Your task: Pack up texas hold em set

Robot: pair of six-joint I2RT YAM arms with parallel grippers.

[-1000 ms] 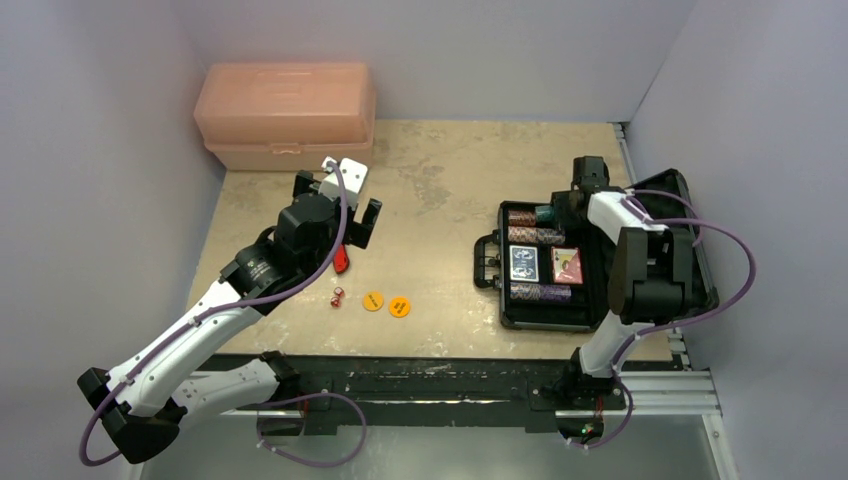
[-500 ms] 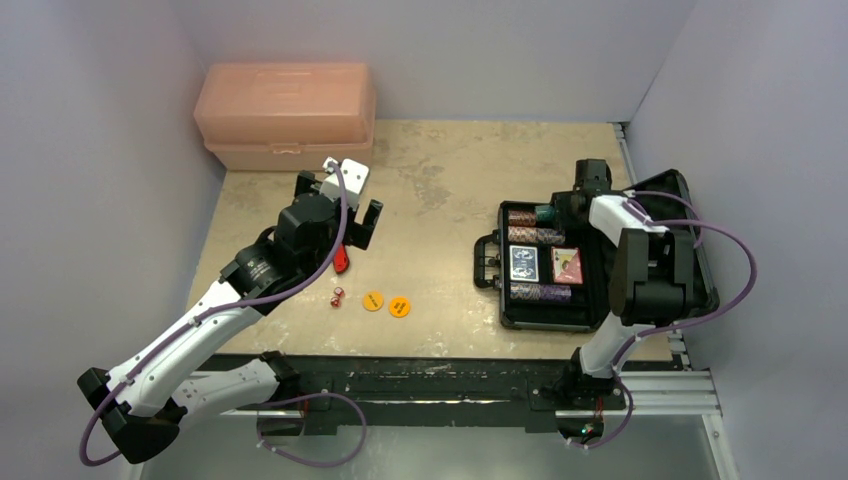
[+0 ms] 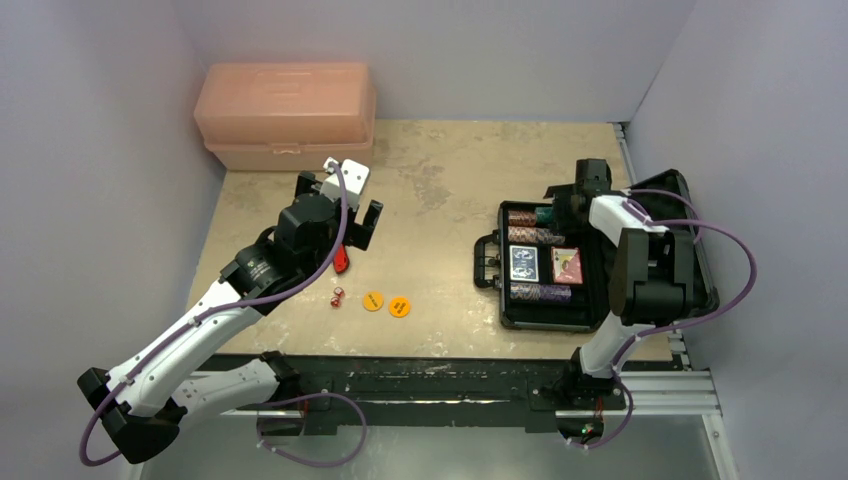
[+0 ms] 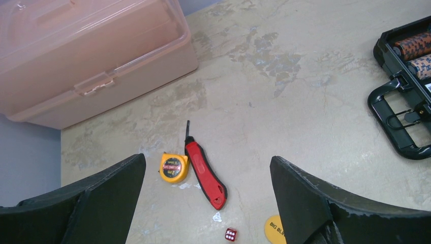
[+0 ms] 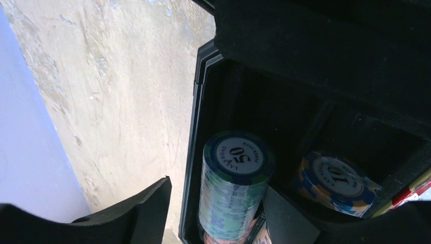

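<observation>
Black case (image 3: 504, 300) lies open on the counter's (image 3: 440, 180) right side, w/ chips + card decks (image 3: 524, 263) inside. Right end effector (image 5: 213, 216) is at the case's far end, jaws apart astride a green chip stack (image 5: 235, 183), not gripping. Orange discs (image 3: 373, 300) and red dice (image 3: 338, 296) sit near-left. Left end effector (image 4: 207, 158) hangs wide + empty just beyond them.

Operator: Which markings were legible?
Technician: Three. The top face of the green chip stack (image 5: 235, 155) read "50". The blue-and-orange chip (image 5: 335, 176) beside it read "10". The orange disc (image 4: 274, 231), cut by the frame edge, showed "BIG BLI".
Operator: And the tape measure (image 4: 173, 168)?
Technician: Its label carried print too small to read, as did the lettering ringing both chip numbers.
</observation>
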